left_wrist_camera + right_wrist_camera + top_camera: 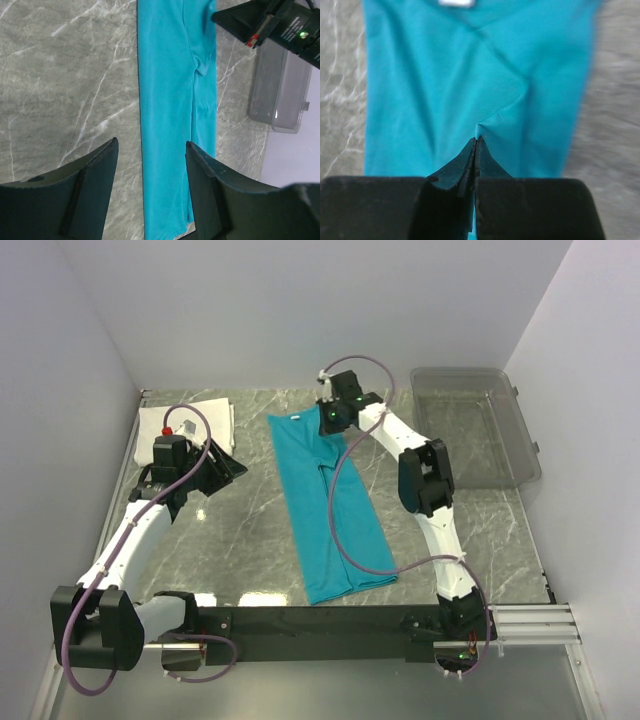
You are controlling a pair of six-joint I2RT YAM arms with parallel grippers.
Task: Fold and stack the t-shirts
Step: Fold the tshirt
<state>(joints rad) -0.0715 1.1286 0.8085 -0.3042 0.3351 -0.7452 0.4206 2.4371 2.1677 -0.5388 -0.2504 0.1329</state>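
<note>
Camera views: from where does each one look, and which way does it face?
Top external: above and behind the bases, looking down at the table; left arm, right arm, teal t-shirt, white folded piece, bin.
Left wrist: on the left arm, facing the teal t-shirt; open left end effector in foreground.
Right wrist: low over the collar end; right end effector shut, pinching fabric.
Shared: all three show the teal t-shirt.

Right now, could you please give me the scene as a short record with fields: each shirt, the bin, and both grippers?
teal t-shirt: folded lengthwise into a long strip, lying in the middle of the table
white folded piece: far left corner, apart from the teal t-shirt
clear bin: far right side
left gripper: open, holding nothing, left of the strip
right gripper: shut on a pinch of teal fabric near the collar end
stacking: not yet done
</note>
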